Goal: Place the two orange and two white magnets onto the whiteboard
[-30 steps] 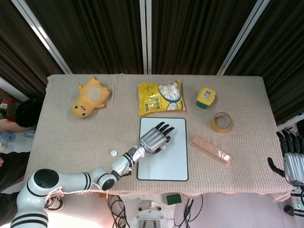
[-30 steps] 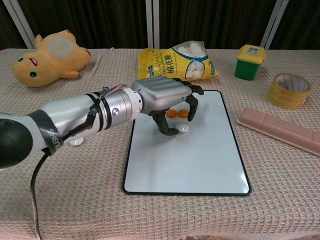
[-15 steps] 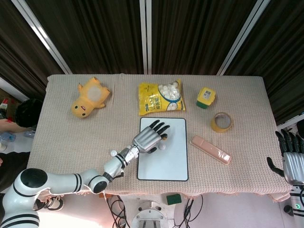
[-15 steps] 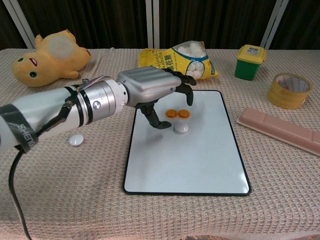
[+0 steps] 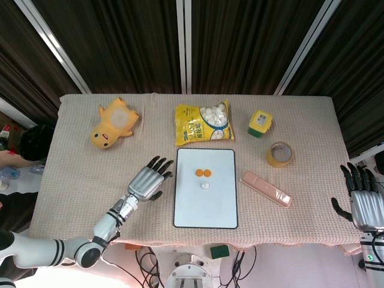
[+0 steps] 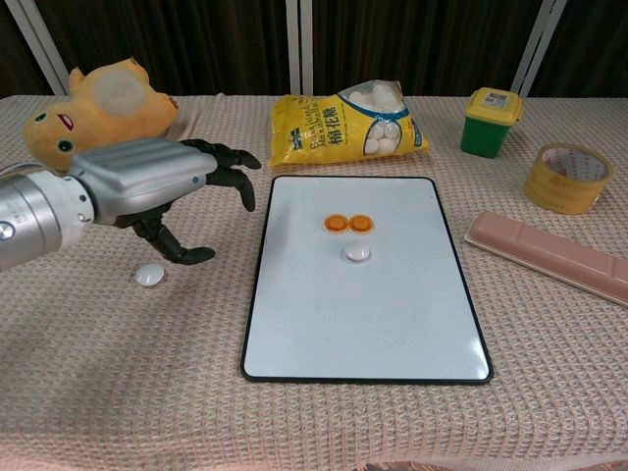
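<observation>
The whiteboard point(image 5: 205, 204) point(image 6: 365, 314) lies flat at the table's middle. Two orange magnets point(image 5: 203, 173) point(image 6: 347, 224) sit side by side on its upper part, and one white magnet point(image 5: 205, 185) point(image 6: 356, 254) lies just below them. A second white magnet point(image 6: 149, 276) rests on the cloth left of the board; the head view hides it under my left hand. My left hand point(image 5: 146, 182) point(image 6: 147, 186) hovers open over that spot, fingers spread, holding nothing. My right hand point(image 5: 362, 204) hangs open beyond the table's right edge.
A yellow plush toy point(image 5: 112, 123) lies at the back left. A yellow snack bag point(image 5: 204, 123) sits behind the board, a green and yellow box point(image 5: 260, 123) and a tape roll point(image 5: 279, 154) to the right. A pink bar point(image 5: 265, 188) lies right of the board.
My left hand has drawn back leftward off the whiteboard to above the loose white magnet, uncovering the two orange and one white magnets on the board. The right hand barely moved.
</observation>
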You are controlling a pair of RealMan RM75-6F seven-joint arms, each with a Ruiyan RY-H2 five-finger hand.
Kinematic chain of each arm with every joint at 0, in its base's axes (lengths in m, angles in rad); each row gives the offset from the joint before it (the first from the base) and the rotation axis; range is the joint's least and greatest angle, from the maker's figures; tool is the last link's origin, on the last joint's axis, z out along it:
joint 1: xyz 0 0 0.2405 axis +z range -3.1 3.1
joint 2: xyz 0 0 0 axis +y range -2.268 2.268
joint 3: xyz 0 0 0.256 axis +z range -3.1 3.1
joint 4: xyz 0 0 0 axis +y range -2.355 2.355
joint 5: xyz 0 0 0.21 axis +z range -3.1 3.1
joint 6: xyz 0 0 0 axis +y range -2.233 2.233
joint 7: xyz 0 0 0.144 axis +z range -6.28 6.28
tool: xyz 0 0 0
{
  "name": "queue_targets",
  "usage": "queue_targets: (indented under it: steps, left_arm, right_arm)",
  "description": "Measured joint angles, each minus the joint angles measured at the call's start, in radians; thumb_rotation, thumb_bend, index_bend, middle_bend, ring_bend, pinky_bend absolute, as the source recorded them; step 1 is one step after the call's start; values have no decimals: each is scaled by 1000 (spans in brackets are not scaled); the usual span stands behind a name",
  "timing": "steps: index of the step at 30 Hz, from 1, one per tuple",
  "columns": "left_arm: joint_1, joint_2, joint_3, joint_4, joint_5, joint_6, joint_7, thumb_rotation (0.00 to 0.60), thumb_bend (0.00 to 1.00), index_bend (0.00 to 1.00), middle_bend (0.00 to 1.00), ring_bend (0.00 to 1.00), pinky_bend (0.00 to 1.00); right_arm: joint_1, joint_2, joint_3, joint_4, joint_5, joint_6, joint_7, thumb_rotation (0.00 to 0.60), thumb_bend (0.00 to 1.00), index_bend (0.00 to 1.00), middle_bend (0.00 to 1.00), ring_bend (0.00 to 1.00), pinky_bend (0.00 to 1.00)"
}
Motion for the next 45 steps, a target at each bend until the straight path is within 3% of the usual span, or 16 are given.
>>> queue_targets:
  steps: [7,19,32,45]
  left_arm:
    - [58,30,41,-9,3,26,-10,600,263,288,51,0,44]
    - [153,31,86,83,85,67,-107,600,263,305,36,0,45]
    - [186,-13,78,166,185,66,-183,600,264,381,37,0,45]
    - [186,-18,53,177,196,23,-165,600,281,416,37,0,45]
  right_arm:
    - [-3,-1,-2,-5,-1,6,-4,600,312,0,0,0,0]
    - [-5,-2,-1,-4,3,9,-4,600,312,0,0,0,0]
    - [-7,0,-1,-11,8,12,-12,600,311,0,0,0,0]
    - [-5,-2,-1,-6,11,4,-11,600,311,0,0,0,0]
